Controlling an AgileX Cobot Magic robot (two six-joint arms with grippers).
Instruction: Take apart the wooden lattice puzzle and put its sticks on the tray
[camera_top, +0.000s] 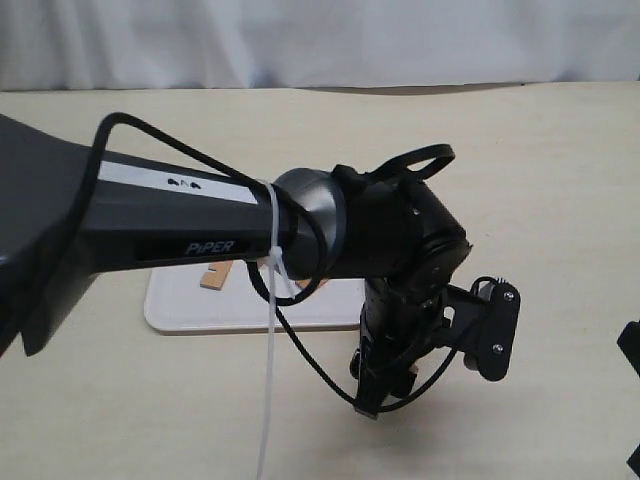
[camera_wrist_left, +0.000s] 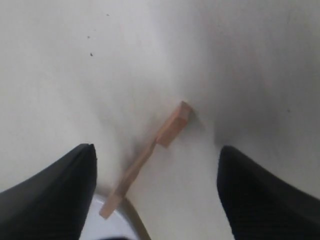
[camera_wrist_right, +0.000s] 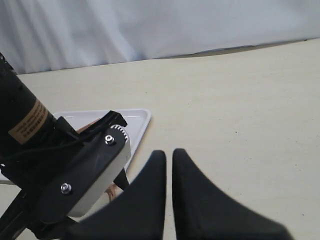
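A single notched reddish-brown stick (camera_wrist_left: 170, 127) lies on the pale table, its near end (camera_wrist_left: 109, 206) resting over the rounded corner of the white tray (camera_wrist_left: 112, 227). My left gripper (camera_wrist_left: 157, 149) hangs above it, open, with the fingers wide on either side and not touching it. In the exterior view that gripper (camera_top: 368, 405) points down just in front of the tray (camera_top: 185, 310), where another stick (camera_top: 213, 277) peeks out behind the arm. My right gripper (camera_wrist_right: 169, 152) is shut and holds nothing. No assembled lattice puzzle shows in any view.
The left arm (camera_top: 180, 215) crosses the exterior view and hides most of the tray. Its wrist camera mount (camera_top: 495, 330) juts to the right. A white curtain (camera_top: 320, 40) closes the table's far edge. A black part (camera_top: 630, 350) shows at the right border.
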